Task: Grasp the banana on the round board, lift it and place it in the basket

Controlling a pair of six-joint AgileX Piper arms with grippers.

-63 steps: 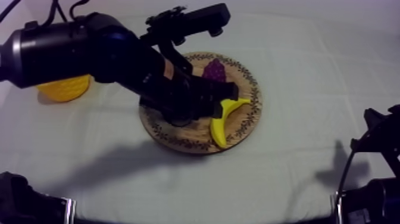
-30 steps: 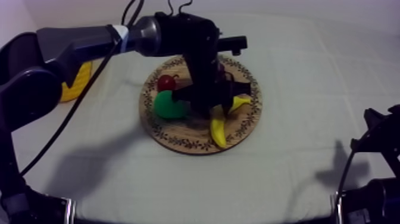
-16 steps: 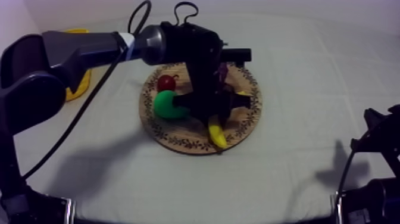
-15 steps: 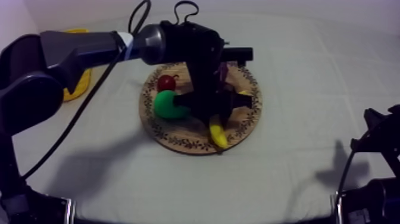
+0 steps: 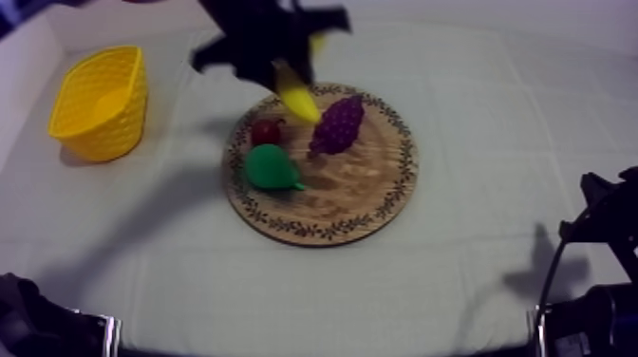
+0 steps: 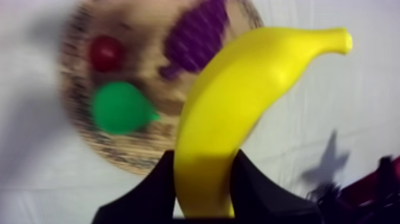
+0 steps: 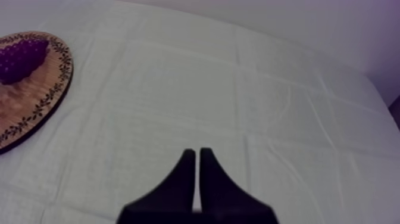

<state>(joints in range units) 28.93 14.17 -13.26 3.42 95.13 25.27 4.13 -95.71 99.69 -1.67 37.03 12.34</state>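
Pinching the smooth, curved yellow banana (image 6: 238, 113), my left gripper (image 6: 204, 174) hangs, maybe over the board (image 5: 365, 204); my right gripper (image 7: 197, 156) is pressed together.

basket (image 5: 98, 103) left of board (image 5: 353, 197)

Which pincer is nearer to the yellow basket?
Left. The left pincer, shut on the banana, hangs over the wooden board's far rim, not far from the yellow basket. The right pincer rests shut at the table's opposite side, past the board.
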